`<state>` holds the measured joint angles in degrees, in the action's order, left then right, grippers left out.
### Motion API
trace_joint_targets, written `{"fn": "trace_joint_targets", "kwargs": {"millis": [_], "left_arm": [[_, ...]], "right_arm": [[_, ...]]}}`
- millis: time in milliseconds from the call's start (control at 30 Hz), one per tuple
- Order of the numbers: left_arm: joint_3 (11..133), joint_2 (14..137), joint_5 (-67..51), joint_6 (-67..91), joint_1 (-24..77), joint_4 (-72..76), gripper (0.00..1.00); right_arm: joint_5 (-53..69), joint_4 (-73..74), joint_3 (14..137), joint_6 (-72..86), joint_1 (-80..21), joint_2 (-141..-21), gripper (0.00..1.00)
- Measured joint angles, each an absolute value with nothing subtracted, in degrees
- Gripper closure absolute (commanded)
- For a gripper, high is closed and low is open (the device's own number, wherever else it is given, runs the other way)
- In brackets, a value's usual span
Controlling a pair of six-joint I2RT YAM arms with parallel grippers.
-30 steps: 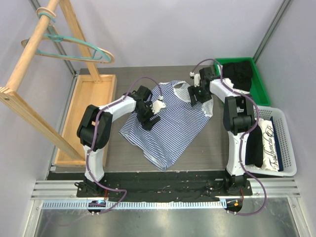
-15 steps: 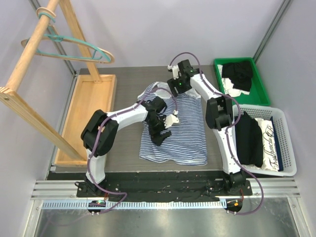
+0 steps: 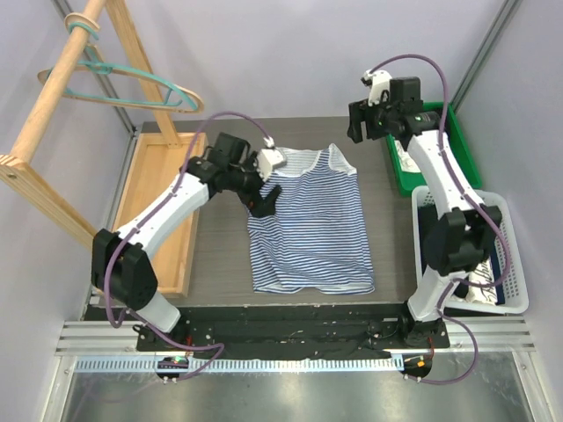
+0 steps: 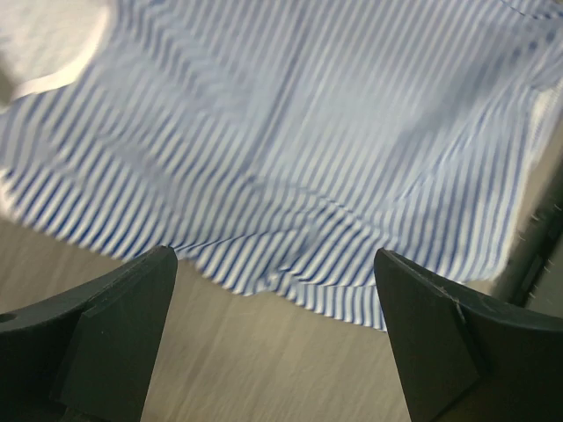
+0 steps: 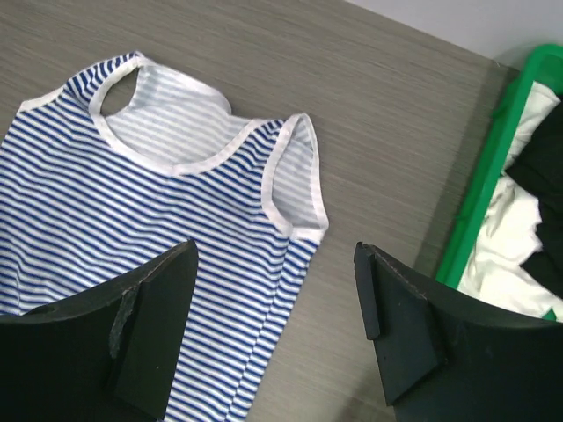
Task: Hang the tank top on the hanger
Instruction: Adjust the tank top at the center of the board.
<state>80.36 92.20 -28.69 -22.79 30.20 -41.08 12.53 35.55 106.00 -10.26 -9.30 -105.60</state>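
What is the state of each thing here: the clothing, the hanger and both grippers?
tank top: spread flat on the table, not held.
hanger: hanging on the wooden rack, empty.
left gripper: open, above the tank top's edge.
right gripper: open, holding nothing.
green bin: holds clothes.

No legible text or labels.

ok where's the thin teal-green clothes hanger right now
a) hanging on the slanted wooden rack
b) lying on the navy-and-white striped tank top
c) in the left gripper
a: the teal-green hanger hangs on the wooden rack at far left, apart from the striped tank top.
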Motion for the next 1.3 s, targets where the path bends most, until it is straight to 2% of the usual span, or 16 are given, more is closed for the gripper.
{"fn": "trace_joint_targets", "kwargs": {"millis": [133, 367, 567, 833, 1300], "left_arm": [[80.36, 91.57, -26.02, -18.63, 22.59, -37.76, 0.0], [80.88, 102.94, -21.63, -13.93, 15.0, -36.21, 0.0], [84.47, 112.22, -19.16, -11.07, 14.98, -36.4, 0.0], [89.36, 117.51, -17.85, -7.88, 14.98, -35.4, 0.0], [96.2, 124.18, -18.11, -4.75, 14.98, -35.64, 0.14]], "right_arm": [[14.24, 34.15, 96.77, -10.87, -8.4, -99.61, 0.23], [19.49, 36.07, 85.6, -11.2, -7.27, -103.68, 0.3], [21.8, 36.23, 85.25, -11.18, -6.72, -104.79, 0.33], [23.31, 35.33, 85.23, -11.18, -6.72, -107.11, 0.36], [23.42, 33.3, 83.74, -10.33, -6.61, -110.78, 0.41]]}}
